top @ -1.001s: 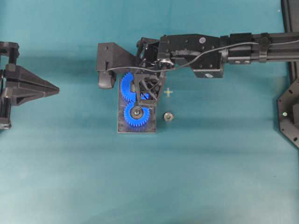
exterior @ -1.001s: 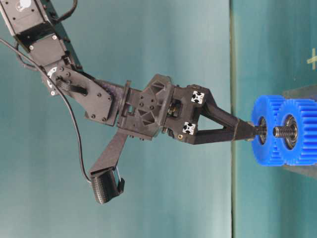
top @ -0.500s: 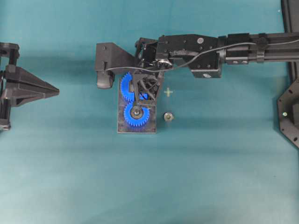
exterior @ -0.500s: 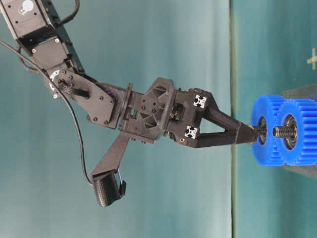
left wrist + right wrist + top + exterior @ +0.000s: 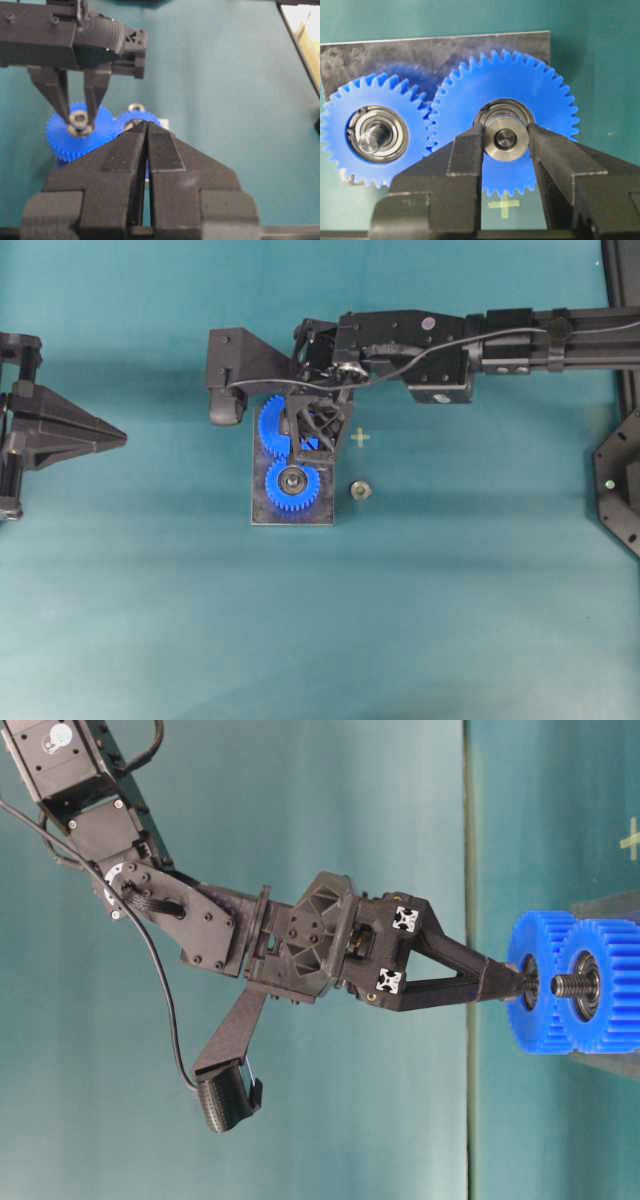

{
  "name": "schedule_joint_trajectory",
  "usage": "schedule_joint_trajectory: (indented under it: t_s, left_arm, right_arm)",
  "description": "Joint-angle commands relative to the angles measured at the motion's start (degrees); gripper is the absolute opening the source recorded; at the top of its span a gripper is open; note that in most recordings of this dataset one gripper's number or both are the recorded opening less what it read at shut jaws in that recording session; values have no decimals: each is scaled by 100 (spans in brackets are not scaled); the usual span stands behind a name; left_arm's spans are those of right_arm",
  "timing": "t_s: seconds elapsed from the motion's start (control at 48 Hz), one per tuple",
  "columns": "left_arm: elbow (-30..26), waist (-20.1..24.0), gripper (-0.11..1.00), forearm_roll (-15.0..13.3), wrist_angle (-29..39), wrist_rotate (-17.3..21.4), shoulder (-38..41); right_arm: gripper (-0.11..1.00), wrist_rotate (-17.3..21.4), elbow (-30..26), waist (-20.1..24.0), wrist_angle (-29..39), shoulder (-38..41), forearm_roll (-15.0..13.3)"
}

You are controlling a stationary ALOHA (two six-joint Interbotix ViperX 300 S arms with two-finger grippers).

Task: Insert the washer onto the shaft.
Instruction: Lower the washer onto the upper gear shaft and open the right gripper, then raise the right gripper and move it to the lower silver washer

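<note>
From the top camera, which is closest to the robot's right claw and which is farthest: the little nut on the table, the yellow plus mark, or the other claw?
From the right gripper:
1. Yellow plus mark, just to its right.
2. Loose nut, lower right beside the plate.
3. Left gripper, far off at the left edge.

In the overhead view the right end effector (image 5: 300,445) covers the upper blue gear (image 5: 272,425) and its shaft. The small metal part (image 5: 360,490) on the worktop (image 5: 450,590) is too small to identify. The left end effector (image 5: 118,436) is cut off by the frame's edge.
</note>
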Motion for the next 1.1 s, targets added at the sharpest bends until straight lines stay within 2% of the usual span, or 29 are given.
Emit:
schedule_joint_trajectory:
  t_s: [0.0,0.375,0.417,0.563,0.605,0.834,1.084]
  left_arm:
    - [-149,-9,1,18,-26,-9,26]
    - [-149,-26,1,18,-26,-9,26]
    - [-149,-26,1,18,-26,-9,26]
    - [-149,-26,1,18,-26,-9,26]
    - [-149,-35,1,18,-26,-9,26]
    - [-149,-44,1,18,-26,-9,35]
    - [-141,-44,1,18,-26,-9,26]
  right_arm:
    - [33,-26,-79,18,9,-211,0]
    - [33,26,-88,26,105,-211,26]
    - [38,44,-88,26,114,-211,26]
    - [78,105,-105,26,105,-255,18]
    - [83,105,-114,26,105,-272,18]
    - [79,158,-53,35,299,-677,0]
    - [79,290,659,220,343,-1424,0]
